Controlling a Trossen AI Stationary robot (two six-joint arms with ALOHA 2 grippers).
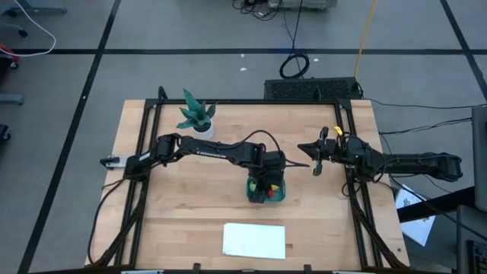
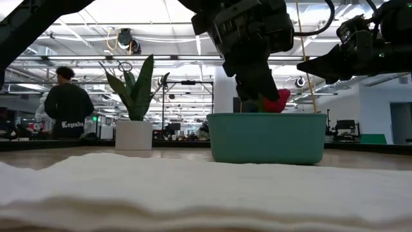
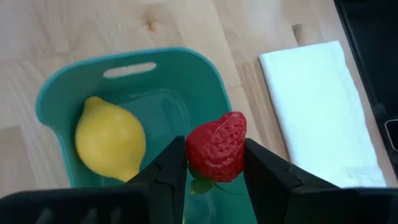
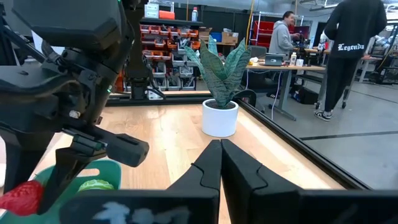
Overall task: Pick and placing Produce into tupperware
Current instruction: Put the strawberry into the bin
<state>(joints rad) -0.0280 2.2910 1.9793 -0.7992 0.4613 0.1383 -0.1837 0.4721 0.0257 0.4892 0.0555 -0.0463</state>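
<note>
White lettering that looks like "Legends" runs across the back of a person's dark top [image 4: 352,47], seen again on the person [image 2: 67,124] beyond the surface in the low view; white lettering on the left arm [image 1: 207,151] is too small to read.

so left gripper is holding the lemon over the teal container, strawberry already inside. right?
Swapped. The left gripper holds the strawberry over the teal container; the lemon is the one already inside. The left wrist view shows it.
</note>
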